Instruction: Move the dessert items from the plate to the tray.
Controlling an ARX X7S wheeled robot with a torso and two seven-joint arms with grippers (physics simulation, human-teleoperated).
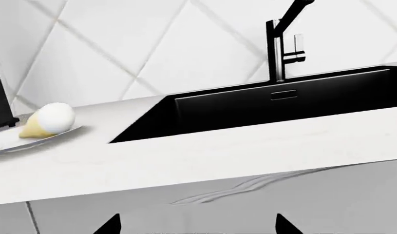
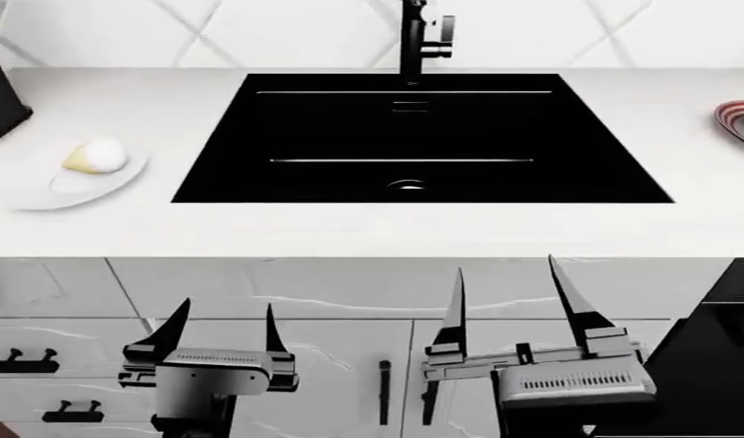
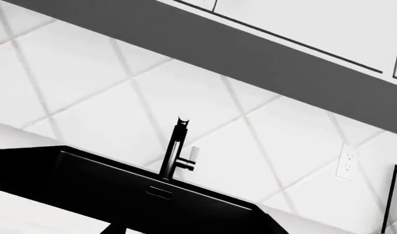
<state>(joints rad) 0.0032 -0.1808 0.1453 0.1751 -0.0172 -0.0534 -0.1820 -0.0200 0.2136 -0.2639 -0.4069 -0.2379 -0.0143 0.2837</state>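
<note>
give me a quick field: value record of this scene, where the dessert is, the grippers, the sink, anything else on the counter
dessert: one ice-cream cone lying on its side on the white plate; a second cone is not visible
plate location: counter, left of the sink
tray: not in view
left gripper: jaws open, empty, low in front of the cabinets
right gripper: jaws open, empty, below the counter edge
faucet: black, behind the sink
other: a red-rimmed dish at the counter's far right edge, cut off

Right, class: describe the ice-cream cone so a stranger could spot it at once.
Find the black sink in the white counter. Left of it sits a pale plate. The cone lies on it: yellow point, white rounded top, the plate's only item.
</note>
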